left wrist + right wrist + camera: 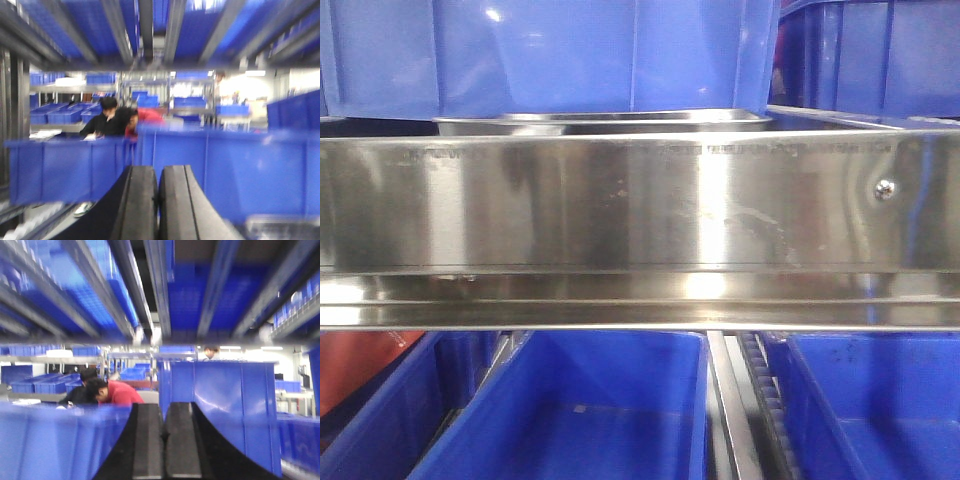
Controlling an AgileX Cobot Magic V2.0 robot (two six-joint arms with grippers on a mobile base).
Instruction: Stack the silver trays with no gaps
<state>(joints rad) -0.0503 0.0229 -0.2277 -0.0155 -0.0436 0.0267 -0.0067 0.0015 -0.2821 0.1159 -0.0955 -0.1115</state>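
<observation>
High in the front view, a shiny silver stainless-steel tray shows only its flat out-turned rim, peeking over the long brushed-steel shelf rail that spans the frame. A large blue plastic bin stands behind that tray, and the rail hides the rest of it. Whether one tray or several lie there cannot be told. Further right, a single screw head glints on the rail. Below the rail, an open blue lower bin sits between two others like it.

Now the left gripper: its black jaws are pressed together with nothing between them, facing a blurred wall of blue crates. Beyond them a person in black bends beside a person in red.

Over to the right gripper: jaws likewise closed on nothing, with a tall blue container just ahead and to the right.
</observation>
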